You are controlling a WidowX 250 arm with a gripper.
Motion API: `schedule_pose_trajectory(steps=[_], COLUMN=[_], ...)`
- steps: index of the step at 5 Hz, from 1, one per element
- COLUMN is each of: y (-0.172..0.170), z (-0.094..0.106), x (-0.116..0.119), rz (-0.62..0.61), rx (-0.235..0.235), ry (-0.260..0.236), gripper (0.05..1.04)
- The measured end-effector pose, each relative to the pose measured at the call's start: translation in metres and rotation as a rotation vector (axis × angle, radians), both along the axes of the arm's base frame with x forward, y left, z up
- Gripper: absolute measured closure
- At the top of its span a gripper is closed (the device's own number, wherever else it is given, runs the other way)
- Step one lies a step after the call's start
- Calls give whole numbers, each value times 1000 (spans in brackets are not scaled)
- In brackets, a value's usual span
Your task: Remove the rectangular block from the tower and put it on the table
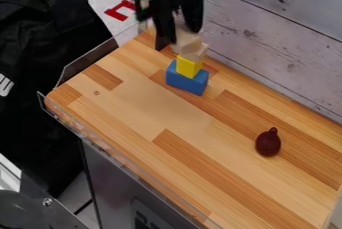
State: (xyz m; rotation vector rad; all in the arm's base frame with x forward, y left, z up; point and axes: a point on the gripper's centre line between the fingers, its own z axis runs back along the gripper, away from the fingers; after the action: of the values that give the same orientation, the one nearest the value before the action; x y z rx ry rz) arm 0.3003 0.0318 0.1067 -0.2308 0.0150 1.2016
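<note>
Hanging at tower's (189, 66) top: gripper (179, 37), near table (133, 103) edge.

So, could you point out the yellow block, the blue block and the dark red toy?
Yellow block (188, 67): camera view, on its front side.
Blue block (186, 83): camera view, on its long side.
Dark red toy (268, 144): camera view, on its round body.

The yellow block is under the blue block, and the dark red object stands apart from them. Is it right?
No: in the camera view, the yellow block is on top of the blue block. The dark red object does stand apart from them.
</note>
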Motion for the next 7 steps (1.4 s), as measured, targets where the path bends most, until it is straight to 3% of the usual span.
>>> schedule_pose_trajectory(steps=[1, 2, 4, 5, 7], y=[-4, -16, -11, -5, 8], z=[-1, -27, -54, -64, -80], x=[-18, -42, -58, -58, -50], rz=[-2, -23, -8, 56, 187], rx=[-7, -58, -85, -107, -99], ry=[18, 66, 79, 21, -29], gripper=[580, 580, 580, 580, 580])
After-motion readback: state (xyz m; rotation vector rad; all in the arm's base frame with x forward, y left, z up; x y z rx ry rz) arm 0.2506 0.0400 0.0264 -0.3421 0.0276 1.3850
